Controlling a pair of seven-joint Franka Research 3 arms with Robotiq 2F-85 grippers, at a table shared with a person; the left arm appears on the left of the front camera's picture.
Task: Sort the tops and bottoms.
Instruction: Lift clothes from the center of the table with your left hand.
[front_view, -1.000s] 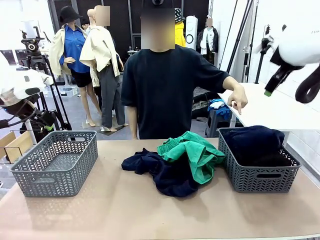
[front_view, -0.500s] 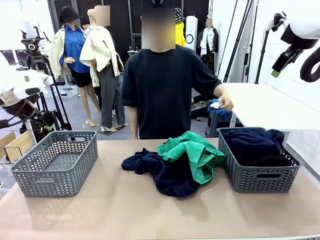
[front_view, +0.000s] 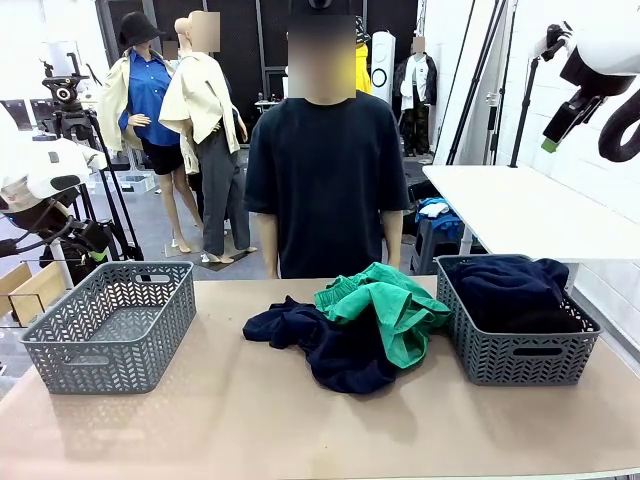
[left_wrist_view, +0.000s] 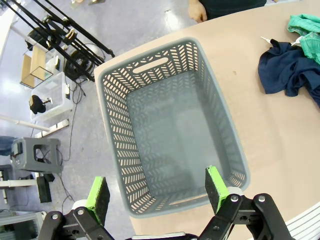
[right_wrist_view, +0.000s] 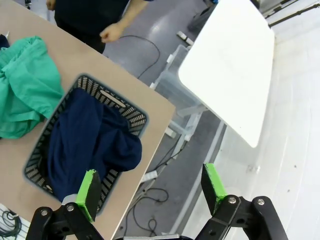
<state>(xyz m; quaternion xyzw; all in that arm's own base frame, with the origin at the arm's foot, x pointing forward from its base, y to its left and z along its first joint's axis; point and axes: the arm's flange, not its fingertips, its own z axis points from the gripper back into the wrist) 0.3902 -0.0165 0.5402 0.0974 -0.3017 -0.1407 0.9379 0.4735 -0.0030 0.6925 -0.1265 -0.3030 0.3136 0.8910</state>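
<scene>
A green garment (front_view: 385, 303) lies partly over a navy garment (front_view: 330, 350) in a pile at the table's middle. In the right grey basket (front_view: 520, 362) sits another navy garment (front_view: 510, 290). The left grey basket (front_view: 110, 345) holds nothing. In the left wrist view my left gripper (left_wrist_view: 156, 189) hangs open high above that empty basket (left_wrist_view: 107, 115). My right gripper (right_wrist_view: 151, 187) is open too, high above and beyond the basket (right_wrist_view: 125, 107) holding the navy garment (right_wrist_view: 85, 145). The green garment (right_wrist_view: 25, 92) lies beside it.
A person in a dark shirt (front_view: 320, 180) stands at the far edge with both arms down. One hand (left_wrist_view: 197, 9) hangs near the left basket's far end. A white side table (front_view: 520, 210) stands to the right. The table's near half is bare.
The person's hand, which pointed down toward the right basket, has dropped back to their side. My right arm rose higher, then held still. The left arm has not moved.
</scene>
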